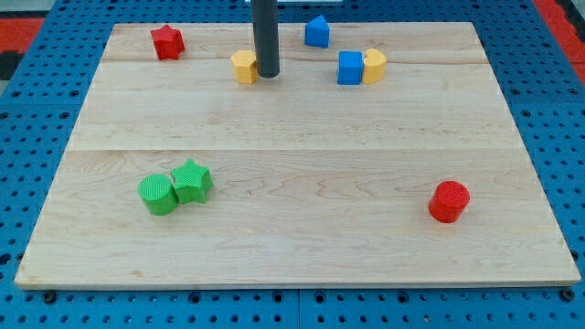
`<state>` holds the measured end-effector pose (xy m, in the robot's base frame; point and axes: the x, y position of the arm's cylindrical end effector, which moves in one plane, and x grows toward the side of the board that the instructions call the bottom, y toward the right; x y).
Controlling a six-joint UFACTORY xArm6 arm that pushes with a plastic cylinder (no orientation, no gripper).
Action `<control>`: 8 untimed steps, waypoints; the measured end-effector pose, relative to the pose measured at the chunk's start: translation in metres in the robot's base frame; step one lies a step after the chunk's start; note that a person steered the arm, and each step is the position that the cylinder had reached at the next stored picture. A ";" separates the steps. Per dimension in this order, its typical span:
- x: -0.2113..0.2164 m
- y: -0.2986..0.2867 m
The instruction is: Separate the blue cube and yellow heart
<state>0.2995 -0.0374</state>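
The blue cube (349, 68) sits near the view's top, right of centre, touching the yellow heart (374, 66) on its right side. My tip (267, 73) is a dark rod that comes down left of them. It stands right beside another yellow block (243, 67), touching or almost touching that block's right side. The tip is about two and a half cube widths to the left of the blue cube.
A blue triangular block (316, 32) lies above the cube near the top edge. A red star (167, 42) is at top left. A green cylinder (157, 195) and green star (192, 181) touch at lower left. A red cylinder (449, 201) is at lower right.
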 end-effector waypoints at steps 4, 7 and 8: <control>-0.026 0.096; -0.014 0.147; -0.014 0.147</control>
